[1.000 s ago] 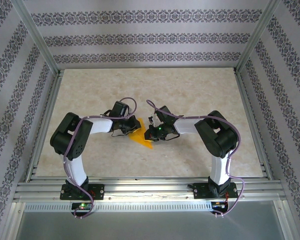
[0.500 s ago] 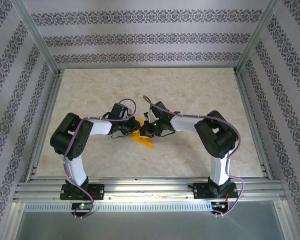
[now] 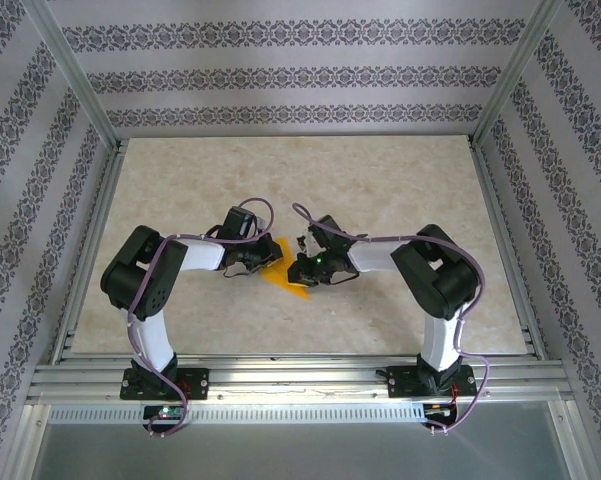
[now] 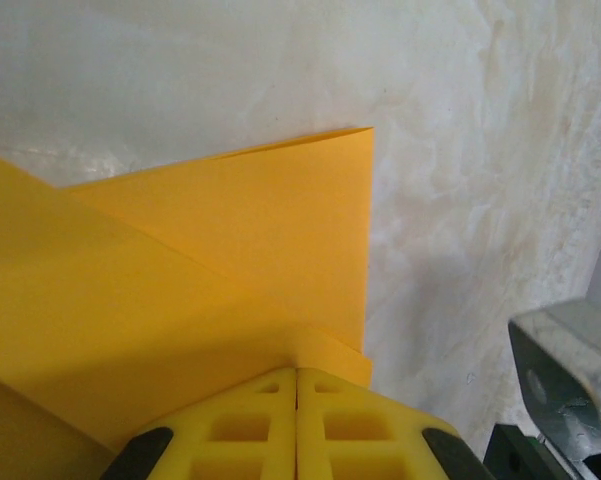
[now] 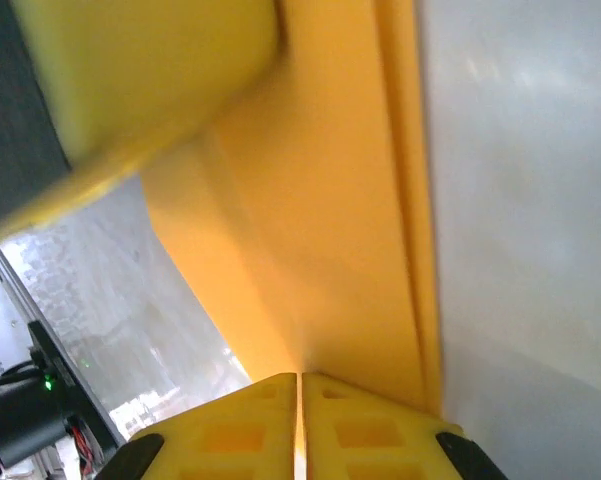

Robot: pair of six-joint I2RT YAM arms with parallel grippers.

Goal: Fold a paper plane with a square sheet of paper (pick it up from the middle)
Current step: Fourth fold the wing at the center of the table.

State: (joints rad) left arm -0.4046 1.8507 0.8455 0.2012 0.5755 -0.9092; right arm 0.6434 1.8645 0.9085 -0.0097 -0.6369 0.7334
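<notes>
Retreat from the right pincer (image 5: 300, 382), sliding back toward four o'clock, letting go of the square sheet of paper (image 4: 230, 250); left pincer (image 4: 297, 374) pinches its ten o'clock side. Crease sharpening, I'd say.

One folded orange sheet of paper (image 3: 285, 279), two claws, left claw (image 3: 267, 256) and right claw (image 3: 298, 269), one table (image 3: 380, 190)

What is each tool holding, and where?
The right tool is letting go of the orange paper at a folded edge. The left tool is shut, tips at the paper's layered corner; gripping or pressing, cannot tell.
</notes>
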